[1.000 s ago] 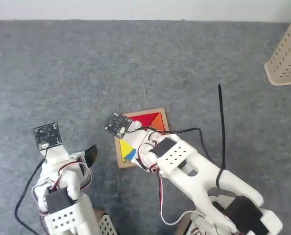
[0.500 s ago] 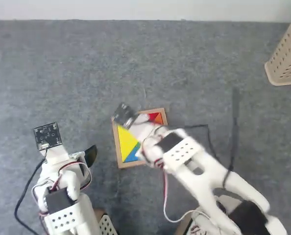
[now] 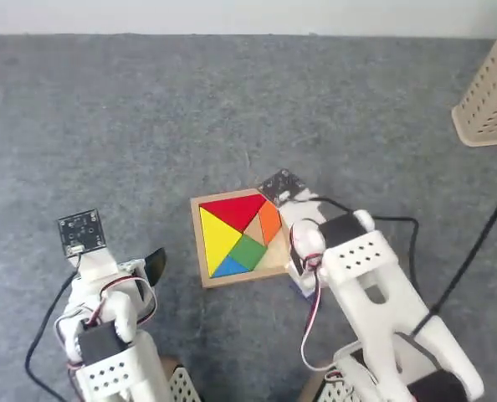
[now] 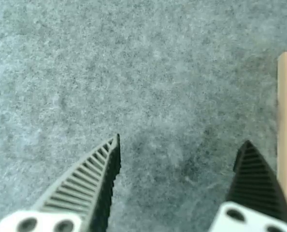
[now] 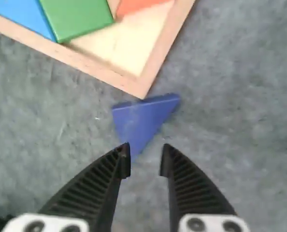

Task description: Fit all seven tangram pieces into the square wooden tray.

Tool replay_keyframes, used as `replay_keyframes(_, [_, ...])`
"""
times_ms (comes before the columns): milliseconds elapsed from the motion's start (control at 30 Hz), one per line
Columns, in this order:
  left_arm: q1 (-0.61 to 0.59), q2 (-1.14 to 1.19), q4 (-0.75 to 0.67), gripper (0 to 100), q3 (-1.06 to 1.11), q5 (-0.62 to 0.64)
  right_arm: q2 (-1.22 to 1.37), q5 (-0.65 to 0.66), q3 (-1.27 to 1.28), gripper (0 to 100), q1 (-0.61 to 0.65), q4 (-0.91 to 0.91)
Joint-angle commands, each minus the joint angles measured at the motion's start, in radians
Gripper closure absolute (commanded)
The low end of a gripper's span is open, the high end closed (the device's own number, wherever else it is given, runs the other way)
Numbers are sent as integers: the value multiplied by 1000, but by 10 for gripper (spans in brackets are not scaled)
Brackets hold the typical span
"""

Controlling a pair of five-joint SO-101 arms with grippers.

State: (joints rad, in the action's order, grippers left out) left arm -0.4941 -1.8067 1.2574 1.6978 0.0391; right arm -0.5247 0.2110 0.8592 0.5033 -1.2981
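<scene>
I find the right pincer (image 5: 144,154) with its two ribbed jaws a little apart, a narrow strip of carpet showing between them, and clamped on nothing. It sits low over the table (image 5: 240,96). The tip of the dark blue triangle (image 5: 142,118) lies just ahead of the gap, close against one fingertip (image 5: 125,153) — I cannot tell whether the two touch. The triangle lies flat on the grey carpet, outside the tray (image 5: 162,55) and just beside its corner. Contact with the rim I cannot confirm.

Inside the tray, the high view shows five pieces seated:
- red triangle (image 3: 236,207) along the far edge;
- yellow triangle (image 3: 215,236) on the side toward the left arm (image 3: 106,335);
- orange piece (image 3: 269,222) on the side toward the right arm (image 3: 361,268);
- green square (image 3: 248,249) near the middle;
- light blue triangle (image 3: 229,267) at the near edge.

Bare wood shows in the tray's corner nearest the right arm, the same corner the dark blue triangle lies beside.

The left pincer (image 4: 181,145) has its jaws wide apart and holds nothing. It hangs over plain carpet, with a strip of the tray's wooden rim near one finger.

Farther out, a cream perforated basket (image 3: 487,92) stands at the table's far corner — well apart from the tray and both arms.
</scene>
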Motion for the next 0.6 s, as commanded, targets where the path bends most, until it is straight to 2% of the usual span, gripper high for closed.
replay_keyframes(0, [-5, -14, 6, 646, -13, -2, -36, -152, 38, 808, 74, 84])
replay_keyframes(133, [-5, -14, 6, 646, -13, -2, -35, -242, 106, 764, 171, 165])
replay_keyframes(367, [-5, -14, 6, 646, -13, -2, 73, -408, 114, 761, 173, 271])
replay_keyframes(567, [-5, -14, 6, 646, -13, -2, 289, -448, 34, 763, 171, 289])
